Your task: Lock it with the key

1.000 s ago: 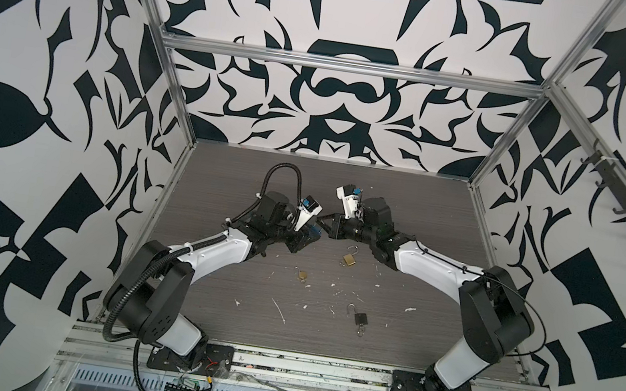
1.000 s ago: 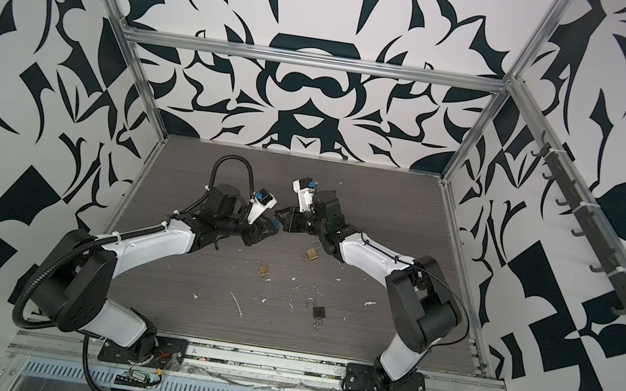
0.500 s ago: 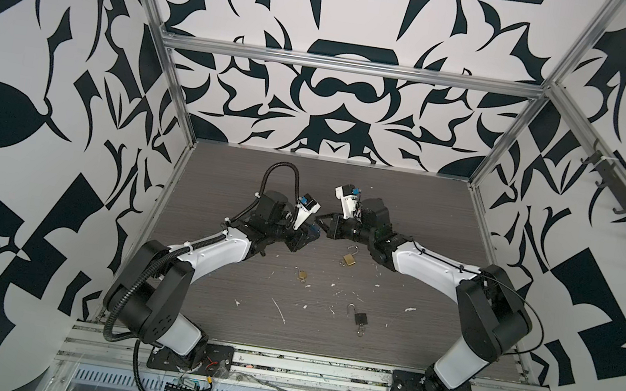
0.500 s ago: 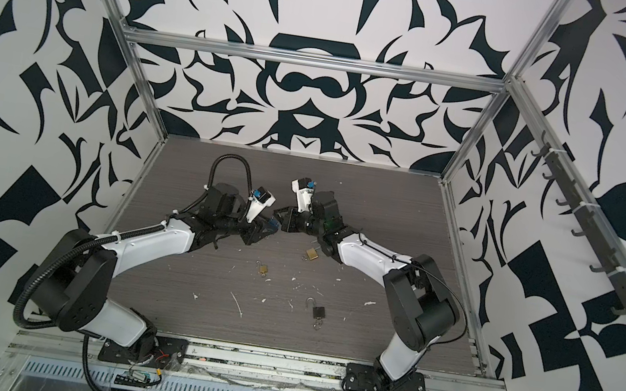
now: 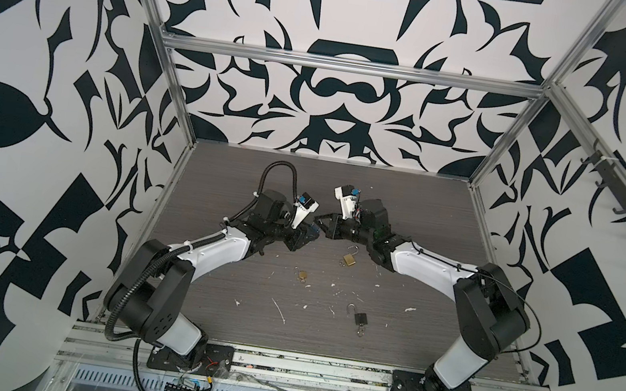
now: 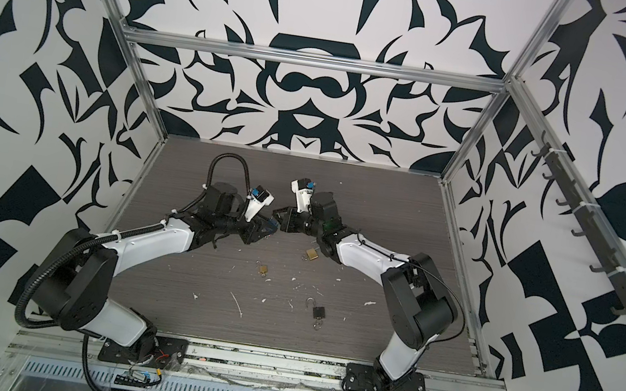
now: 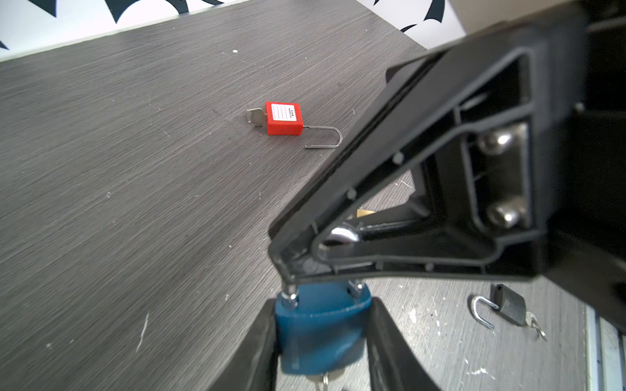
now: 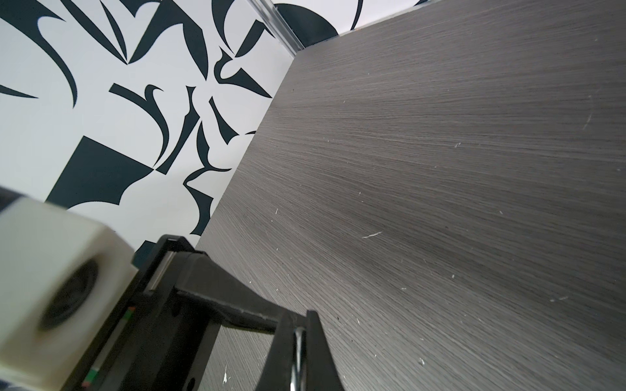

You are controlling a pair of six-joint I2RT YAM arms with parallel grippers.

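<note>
Blue padlock (image 7: 320, 328), rounded and matt-bodied, is held clear above the mid-rear of the grey wood-grain table (image 5: 425, 221), which is flecked with white chips within black-and-white patterned walls (image 5: 340, 83), its body clamped between the left gripper's (image 7: 321, 304) black fingers and its steel shackle (image 7: 290, 295) pinched in the closed right gripper (image 8: 299, 330).

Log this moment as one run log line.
left gripper: shut on blue padlock | right gripper: shut on shackle | key: at padlock base

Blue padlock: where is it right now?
In the left wrist view the blue padlock is clamped in the left gripper's jaws; in both top views, over the table's middle, the right gripper grips its shackle.
</note>
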